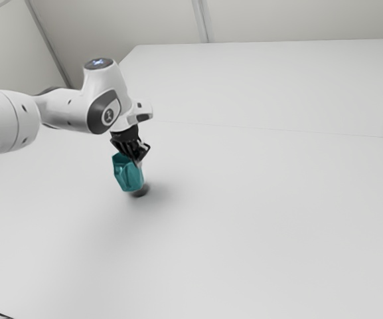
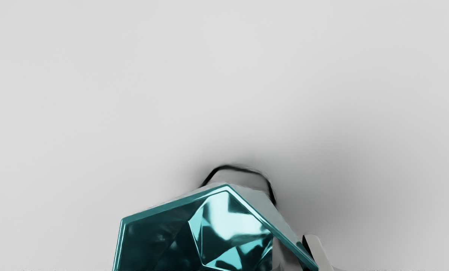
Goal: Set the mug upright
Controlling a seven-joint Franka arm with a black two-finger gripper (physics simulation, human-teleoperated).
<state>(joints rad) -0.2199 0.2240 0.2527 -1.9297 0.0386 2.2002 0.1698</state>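
No readable text, brands, numbers or signs. Small round emblem (image 1: 109, 115) on arm (image 1: 62, 109), can't make it out; lit blue-white mark (image 1: 98, 63) up top, also illegible.

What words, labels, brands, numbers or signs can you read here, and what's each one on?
None that I can read.
Round emblem on the side of the arm: too small to make out.
Blue-white mark on top of the arm: too small to make out.
Mug: no lettering visible on the parts that show.
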